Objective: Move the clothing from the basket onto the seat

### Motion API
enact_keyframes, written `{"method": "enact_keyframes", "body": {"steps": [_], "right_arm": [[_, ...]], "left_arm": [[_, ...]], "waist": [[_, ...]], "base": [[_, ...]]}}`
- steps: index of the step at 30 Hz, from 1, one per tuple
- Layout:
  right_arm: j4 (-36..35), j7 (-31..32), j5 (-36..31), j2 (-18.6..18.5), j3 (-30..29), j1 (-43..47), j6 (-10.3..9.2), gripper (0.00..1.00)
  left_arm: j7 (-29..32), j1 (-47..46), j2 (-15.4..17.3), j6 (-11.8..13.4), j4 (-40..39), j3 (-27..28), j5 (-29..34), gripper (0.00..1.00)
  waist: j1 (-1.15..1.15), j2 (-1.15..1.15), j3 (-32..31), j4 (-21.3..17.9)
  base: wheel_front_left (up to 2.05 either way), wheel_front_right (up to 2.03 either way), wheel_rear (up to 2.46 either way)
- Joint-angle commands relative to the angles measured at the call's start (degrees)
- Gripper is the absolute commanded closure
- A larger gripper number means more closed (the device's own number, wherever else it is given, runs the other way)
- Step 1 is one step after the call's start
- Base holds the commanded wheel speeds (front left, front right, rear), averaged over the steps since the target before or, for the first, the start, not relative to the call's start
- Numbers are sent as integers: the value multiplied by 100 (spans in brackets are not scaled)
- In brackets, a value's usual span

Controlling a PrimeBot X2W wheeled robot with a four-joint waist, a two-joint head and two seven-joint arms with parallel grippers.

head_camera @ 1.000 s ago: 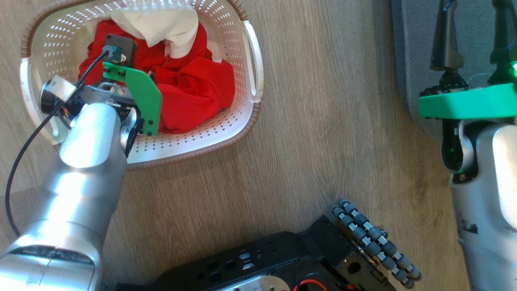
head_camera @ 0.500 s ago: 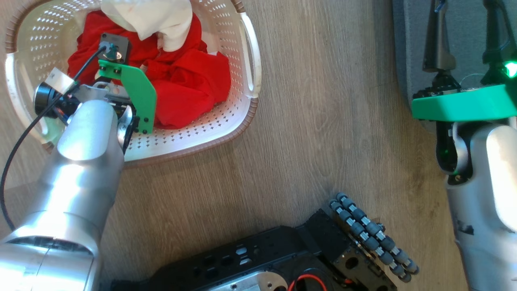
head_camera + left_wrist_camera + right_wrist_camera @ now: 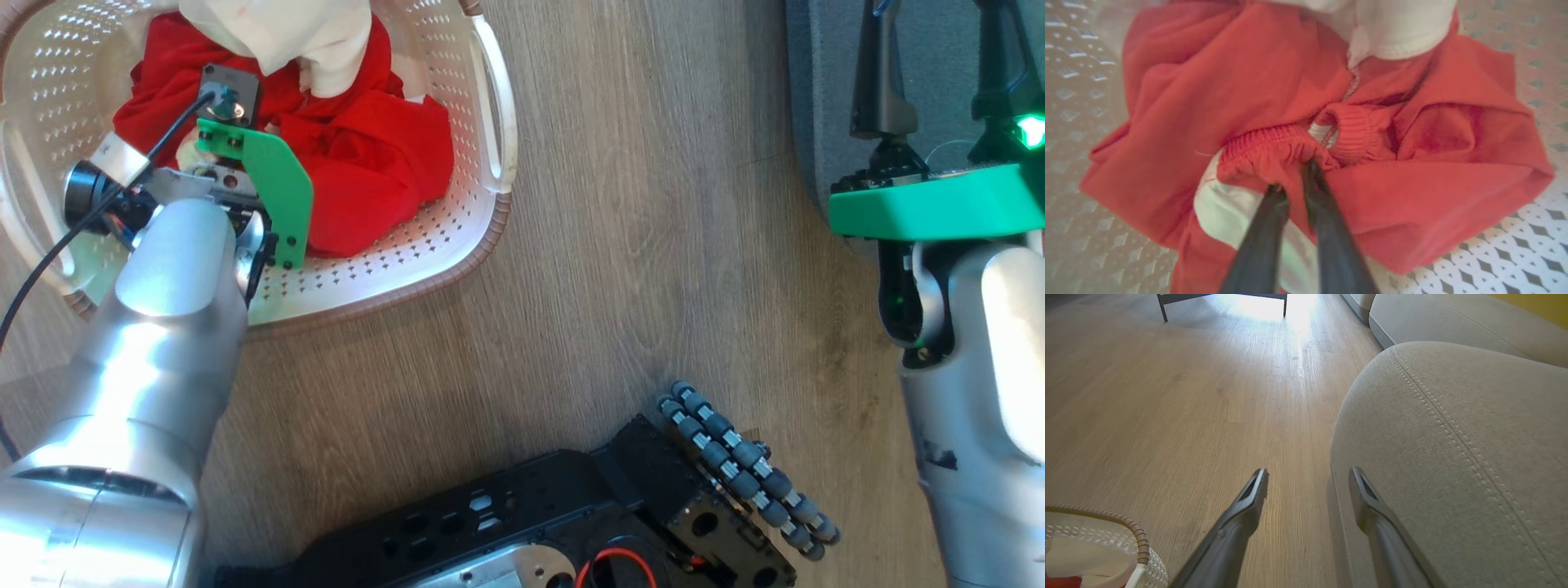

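mostly red clothing (image 3: 1208, 81), crumpled

Item count:

- Basket (image 3: 482, 237): one, white and perforated with a brown rim. It has two side handles, one at its right end (image 3: 490, 98) and one at its left end (image 3: 24, 220).
- Clothing (image 3: 367, 171): one tangled red heap. The number of separate garments cannot be determined.
- White cloth (image 3: 286, 33): one piece.
- Robot arms: two.
- Grippers: two, the left gripper (image 3: 1292, 177) and the right gripper (image 3: 1308, 473). Each has two dark fingers, four in total.
- Green wrist brackets: two, one on the left arm (image 3: 282, 192) and one on the right arm (image 3: 931, 204).
- Grey cushions: at least two, the seat (image 3: 1453, 465) and a rear cushion (image 3: 1453, 322).
- Stitching lines (image 3: 1437, 404) on the seat: two, running parallel.
- Dark furniture legs (image 3: 1163, 311): two.
- Roller wheel (image 3: 747, 469): one.
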Motion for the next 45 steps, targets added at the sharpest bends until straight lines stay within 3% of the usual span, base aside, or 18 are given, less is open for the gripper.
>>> {"method": "enact_keyframes", "body": {"steps": [1,12,26,35,45], "right_arm": [[-163,-27,29,-53,66,211,40,0],[-65,-27,10,-166,-41,314,40,0],[177,-27,-48,-542,-160,736,40,0],[311,-27,-39,-714,-275,1268,40,0],[391,-27,4,-813,-309,1682,40,0]], "left_arm": [[-151,79,47,-18,-33,14,-58,100],[-983,116,-164,-161,-123,122,-422,100],[-1991,819,-77,-513,-657,392,-1048,100],[-2150,1732,252,-497,-1932,684,-1431,100],[-1621,2883,807,-8,-4211,1090,-1676,100]], "waist": [[0,0,-40,5],[0,0,-580,298],[0,0,-2250,961],[0,0,-3194,1308],[0,0,-3915,1448]], "base": [[0,0,0],[0,0,0],[0,0,0],[0,0,0],[0,0,0]]}}
